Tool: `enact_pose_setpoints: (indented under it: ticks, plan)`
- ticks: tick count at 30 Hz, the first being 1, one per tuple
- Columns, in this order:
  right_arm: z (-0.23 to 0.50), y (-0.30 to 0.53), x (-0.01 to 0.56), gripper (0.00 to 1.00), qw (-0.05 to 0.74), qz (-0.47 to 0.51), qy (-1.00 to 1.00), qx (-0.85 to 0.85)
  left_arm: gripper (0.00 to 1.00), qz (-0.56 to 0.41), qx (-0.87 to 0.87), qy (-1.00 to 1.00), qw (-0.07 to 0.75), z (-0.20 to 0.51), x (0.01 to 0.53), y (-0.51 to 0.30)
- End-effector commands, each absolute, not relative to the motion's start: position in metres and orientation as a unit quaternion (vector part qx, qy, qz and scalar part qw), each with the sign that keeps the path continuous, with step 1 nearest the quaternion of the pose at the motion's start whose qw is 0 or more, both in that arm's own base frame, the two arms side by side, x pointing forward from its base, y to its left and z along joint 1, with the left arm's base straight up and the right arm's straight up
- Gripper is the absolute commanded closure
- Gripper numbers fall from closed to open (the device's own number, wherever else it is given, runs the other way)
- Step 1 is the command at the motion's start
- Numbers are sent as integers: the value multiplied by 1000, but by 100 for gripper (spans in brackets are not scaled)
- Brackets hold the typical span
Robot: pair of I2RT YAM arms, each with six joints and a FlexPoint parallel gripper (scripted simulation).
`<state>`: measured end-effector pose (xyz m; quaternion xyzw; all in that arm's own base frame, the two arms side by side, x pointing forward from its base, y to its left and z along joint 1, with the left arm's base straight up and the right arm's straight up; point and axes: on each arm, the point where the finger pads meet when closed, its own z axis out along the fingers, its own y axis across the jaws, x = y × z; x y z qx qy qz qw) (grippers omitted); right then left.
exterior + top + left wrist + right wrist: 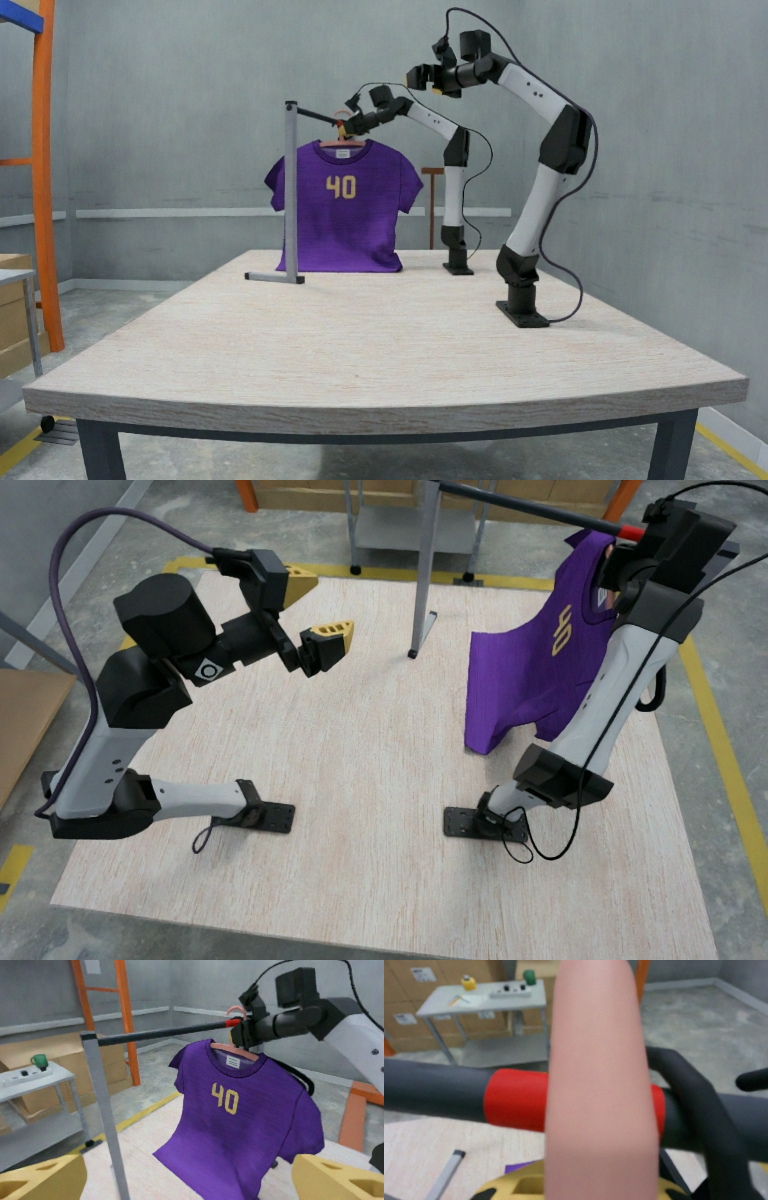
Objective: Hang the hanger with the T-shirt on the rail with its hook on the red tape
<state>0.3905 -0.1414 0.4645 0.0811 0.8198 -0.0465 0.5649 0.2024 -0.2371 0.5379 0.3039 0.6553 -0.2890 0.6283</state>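
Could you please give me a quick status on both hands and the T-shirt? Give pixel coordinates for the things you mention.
Left hand (334, 601) open, nothing held. Right hand (342, 130) shut on pink hanger (235, 1050) (601, 1085), purple T-shirt (543, 644) (345, 220) (235, 1115) on it. Black hanger (709, 1105) close beside, possibly in the way.

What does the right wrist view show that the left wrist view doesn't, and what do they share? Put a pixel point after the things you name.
Only the right wrist view: a small yellow object (469, 983) on the grey cart, and red tape showing on both sides of the hanger's hook.

Only the left wrist view: the gold number 40 (225, 1099), the white collar label (233, 1062) and the open left tool (190, 1164).

Both: the rail (165, 1033) (434, 1089), red tape (232, 1023) (516, 1100), pink hanger (234, 1051) (601, 1085), purple T-shirt (225, 1130) (517, 1166), just a sliver in the right wrist view, and a green item (39, 1060) (529, 977) on the cart (75, 1074) (545, 1030).
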Motion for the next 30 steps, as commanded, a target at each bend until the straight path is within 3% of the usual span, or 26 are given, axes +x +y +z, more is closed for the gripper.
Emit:
enact_pose_setpoints:
  ticks: [1,30]
  plan:
    - [481,-145,406,100,592,-64,800,68,0,-294,300,649,635,546,200,-235]
    - [501,-140,400,100,612,-74,785,58,0,-294,300,649,635,546,200,-235]
